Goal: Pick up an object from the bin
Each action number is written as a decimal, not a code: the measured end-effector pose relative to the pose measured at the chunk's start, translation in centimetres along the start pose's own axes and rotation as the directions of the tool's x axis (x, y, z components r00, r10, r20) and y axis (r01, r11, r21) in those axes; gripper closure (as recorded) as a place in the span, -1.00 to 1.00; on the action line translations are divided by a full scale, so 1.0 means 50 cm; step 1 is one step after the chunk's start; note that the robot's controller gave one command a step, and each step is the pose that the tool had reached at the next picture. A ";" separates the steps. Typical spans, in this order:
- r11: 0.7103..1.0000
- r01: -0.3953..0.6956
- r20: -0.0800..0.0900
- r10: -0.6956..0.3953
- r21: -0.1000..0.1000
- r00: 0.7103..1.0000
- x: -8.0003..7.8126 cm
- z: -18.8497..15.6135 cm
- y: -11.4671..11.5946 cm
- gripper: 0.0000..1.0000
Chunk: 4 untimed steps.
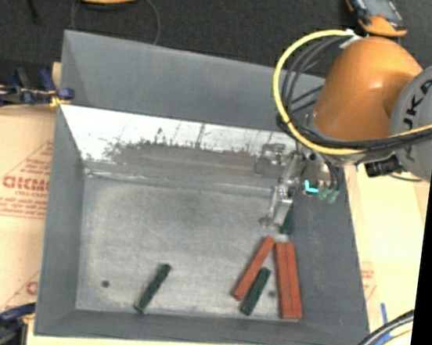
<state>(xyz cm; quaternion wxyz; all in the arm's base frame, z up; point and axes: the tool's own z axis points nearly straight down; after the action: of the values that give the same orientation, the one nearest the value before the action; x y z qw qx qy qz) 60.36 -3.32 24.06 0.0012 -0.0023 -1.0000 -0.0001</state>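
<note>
1. The nearest candidates are two long orange-red flat bars, the left bar [253, 269] and the right bar [287, 281]. They lie in the right half of the grey metal bin [172, 83], on its floor towards the near wall.
2. Their far ends touch and their near ends spread apart, so together they make a narrow upside-down V.
3. The left bar's long axis slants from far-right to near-left. The right bar runs almost straight towards the near wall, leaning slightly right.
4. A short dark green stick [255, 291] lies in the mouth of that V. It seems to rest against the left bar's near end.
5. My hand [279, 222] hangs just beyond the point of the V, on the far side, close to where the two bars meet.
6. From my hand, both bars run away towards the near wall. I judge that any grasp needs a shift along one bar's length and a closing line set across that bar, not along it.
7. I cannot tell whether my hand is apart or together. I see nothing clamped in it.
8. A second dark green stick [152, 287] lies well apart, at the near-left of the floor.
</note>
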 end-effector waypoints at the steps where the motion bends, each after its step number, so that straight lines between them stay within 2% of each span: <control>1: 0.620 0.784 0.001 -0.784 0.001 0.620 0.116 0.343 -0.028 -1.00; 2: 0.225 0.974 0.000 -0.974 0.002 0.225 0.185 0.280 -0.015 -1.00; 3: 0.142 0.990 0.001 -0.990 0.007 0.142 0.106 0.278 -0.041 -1.00; 4: -0.198 0.980 -0.001 -0.980 0.001 -0.198 0.130 0.341 -0.048 -1.00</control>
<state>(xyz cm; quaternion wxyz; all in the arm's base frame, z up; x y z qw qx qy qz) 53.83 -5.68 7.01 0.0005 0.7725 -0.6350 -0.0003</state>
